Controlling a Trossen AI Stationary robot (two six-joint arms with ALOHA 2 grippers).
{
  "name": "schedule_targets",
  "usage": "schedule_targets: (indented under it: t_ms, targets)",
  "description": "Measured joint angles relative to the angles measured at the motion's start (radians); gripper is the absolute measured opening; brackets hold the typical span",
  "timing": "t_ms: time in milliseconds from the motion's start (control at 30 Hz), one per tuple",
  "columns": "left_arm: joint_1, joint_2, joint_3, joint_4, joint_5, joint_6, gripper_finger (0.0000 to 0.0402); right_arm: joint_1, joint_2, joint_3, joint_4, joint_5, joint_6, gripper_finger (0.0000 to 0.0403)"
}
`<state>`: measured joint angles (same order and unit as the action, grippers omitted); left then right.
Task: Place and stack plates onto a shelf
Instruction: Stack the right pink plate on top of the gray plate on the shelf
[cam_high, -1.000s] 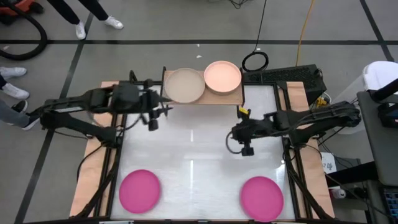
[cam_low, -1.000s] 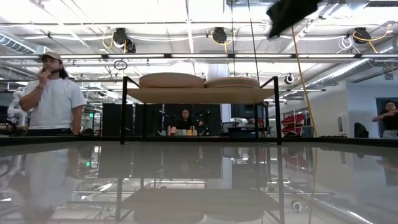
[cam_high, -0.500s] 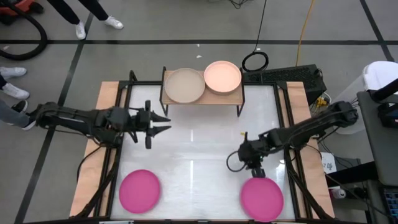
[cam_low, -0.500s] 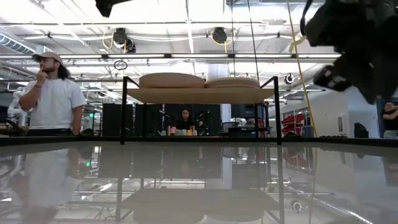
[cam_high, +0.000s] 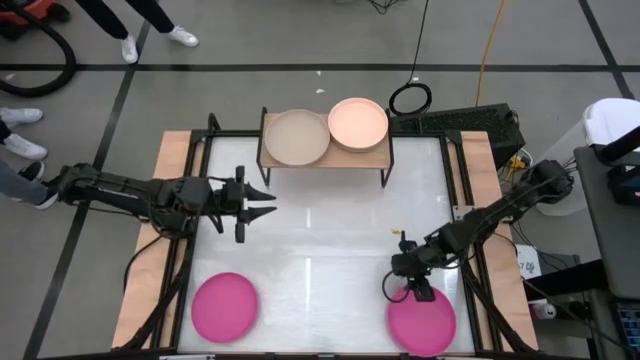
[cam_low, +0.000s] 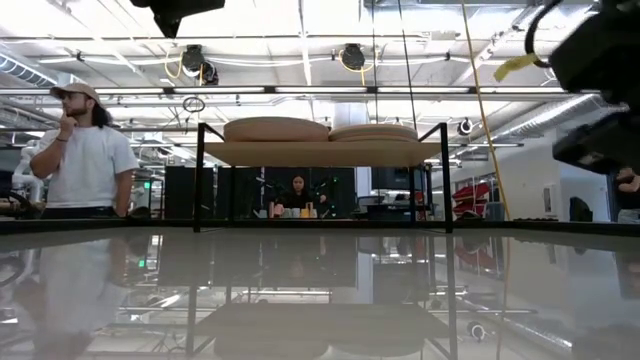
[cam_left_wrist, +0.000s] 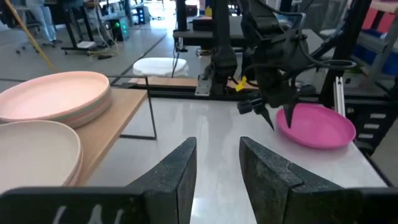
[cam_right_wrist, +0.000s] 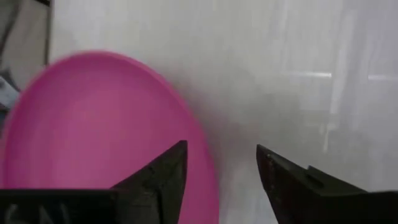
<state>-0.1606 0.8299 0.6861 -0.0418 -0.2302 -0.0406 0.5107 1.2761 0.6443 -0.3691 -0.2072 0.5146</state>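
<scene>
The right gripper (cam_high: 415, 291) has moved since half a second ago from the middle-right of the table down to the far rim of the right magenta plate (cam_high: 421, 319), and it now hangs just over that rim with its fingers spread; in the right wrist view one finger sits over the plate's edge and the other over bare white tabletop (cam_right_wrist: 311, 74), and whether either touches the plate cannot be told. A second earlier this gripper was farther up the table, level with the shelf's front legs. The left gripper (cam_high: 262, 198) has barely shifted in the last half second: it stays over the left-centre of the table, fingers parted and holding nothing, pointing across toward the right arm. The left magenta plate (cam_high: 224, 306) lies flat near the table's front-left corner, well apart from either gripper, where it lay before. On the shelf (cam_high: 325, 158) at the back of the table the beige plate (cam_high: 296, 137) and the peach plate (cam_high: 358, 123) sit side by side, unchanged. In the low view a person (cam_low: 85, 150) in a white shirt stands behind the table at the left.
</scene>
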Motion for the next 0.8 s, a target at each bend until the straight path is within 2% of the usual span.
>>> schedule_targets:
  t_ms: [267, 467, 633, 733, 800]
  targets:
    - [-0.059, 0.000, -0.004, -0.005, 0.001, 0.029, 0.0127, 0.022, 0.036, -0.071, 0.044, 0.001, 0.102, 0.0161]
    - [-0.094, -0.007, -0.118, 0.160, -0.006, 0.001, 0.0127, 0.022, 0.036, -0.095, 0.063, -0.003, 0.125, 0.0140]
    - [-0.098, -0.010, -0.205, 0.298, -0.007, -0.064, 0.0127, 0.022, 0.037, -0.096, 0.058, -0.046, 0.127, 0.0081]
    - [-0.098, -0.013, -0.224, 0.305, -0.007, -0.083, 0.0127, 0.022, 0.038, -0.097, 0.053, -0.069, 0.124, 0.0022]
    - [-0.098, -0.017, -0.226, 0.299, -0.007, -0.118, 0.0127, 0.022, 0.034, -0.097, 0.056, -0.068, 0.103, 0.0009]
